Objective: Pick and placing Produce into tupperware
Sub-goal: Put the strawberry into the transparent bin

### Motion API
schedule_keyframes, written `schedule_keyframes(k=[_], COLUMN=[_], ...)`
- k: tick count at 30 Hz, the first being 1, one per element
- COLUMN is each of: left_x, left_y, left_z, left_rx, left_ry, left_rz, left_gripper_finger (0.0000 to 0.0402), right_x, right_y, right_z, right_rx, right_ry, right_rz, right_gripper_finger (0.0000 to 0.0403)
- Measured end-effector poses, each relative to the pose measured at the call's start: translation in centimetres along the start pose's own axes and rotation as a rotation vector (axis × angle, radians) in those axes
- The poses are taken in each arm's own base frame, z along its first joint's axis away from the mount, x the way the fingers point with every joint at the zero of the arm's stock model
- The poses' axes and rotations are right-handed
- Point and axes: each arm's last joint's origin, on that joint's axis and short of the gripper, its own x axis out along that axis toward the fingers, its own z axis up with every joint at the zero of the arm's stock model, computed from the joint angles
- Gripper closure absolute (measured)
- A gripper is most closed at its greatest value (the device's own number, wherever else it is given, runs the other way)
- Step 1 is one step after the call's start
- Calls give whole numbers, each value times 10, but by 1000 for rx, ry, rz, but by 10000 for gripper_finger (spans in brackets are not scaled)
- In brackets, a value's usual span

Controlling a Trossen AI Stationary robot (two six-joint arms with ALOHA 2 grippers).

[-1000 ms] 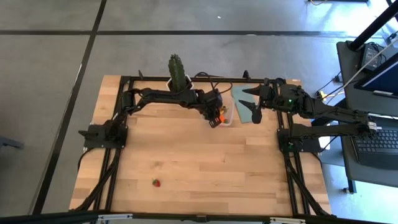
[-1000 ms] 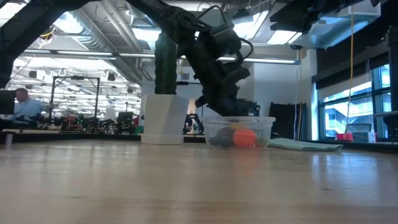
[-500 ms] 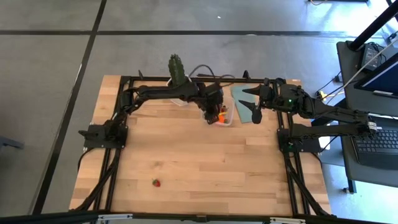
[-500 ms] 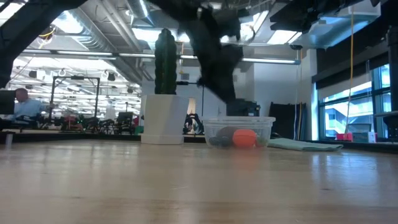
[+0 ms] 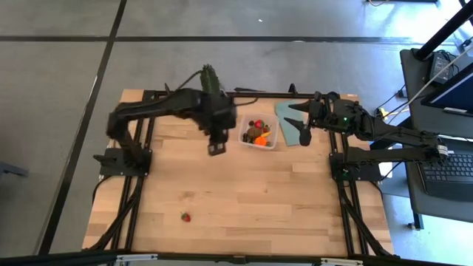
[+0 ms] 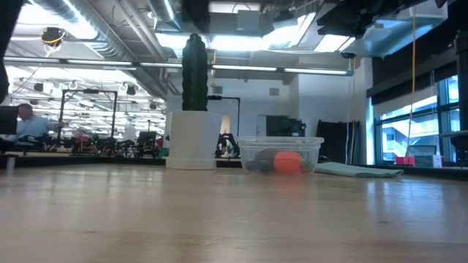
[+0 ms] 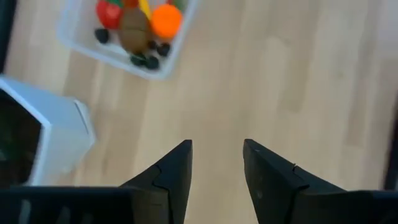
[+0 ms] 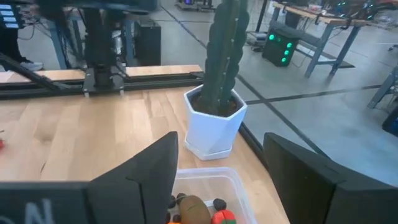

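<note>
A lone red strawberry [image 5: 185,217] lies on the desk [image 5: 244,199], well apart from the tupperware [image 5: 260,134]. The left gripper [image 5: 216,147] hangs just beside the tupperware, jaws spread and empty. The tupperware holds an orange ball [image 7: 165,20], a brown oval [image 7: 134,38] and dark berries [image 7: 149,60]. Beyond it, the right gripper [image 5: 303,134] waits, jaws spread.

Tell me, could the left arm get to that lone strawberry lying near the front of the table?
Probably yes. The left gripper hangs open and empty over bare wood, and nothing lies between it and the strawberry. The right gripper waits beside the tupperware.
</note>
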Motion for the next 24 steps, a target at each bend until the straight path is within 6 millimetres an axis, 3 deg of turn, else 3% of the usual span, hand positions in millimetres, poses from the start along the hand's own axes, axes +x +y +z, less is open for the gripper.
schedule_keyframes(k=[4, 9, 17, 24], left_x=[-20, -22, 24, 80], left_y=[-27, -52, -88, -119], left_z=[-30, -73, -124, -154], left_rx=[-37, -136, -196, -50], left_ry=[-10, 31, 251, 210], left_rz=[3, 34, -7, -74], left_gripper_finger=[268, 258, 198, 147], right_x=[0, 0, 0, 0], right_y=[0, -1, -1, -1], right_z=[0, 2, 6, 6], right_rx=[4, 11, 17, 16], right_ry=[-2, -21, -57, -61], right_rz=[-5, -6, -10, -11], right_gripper_finger=[164, 164, 164, 164])
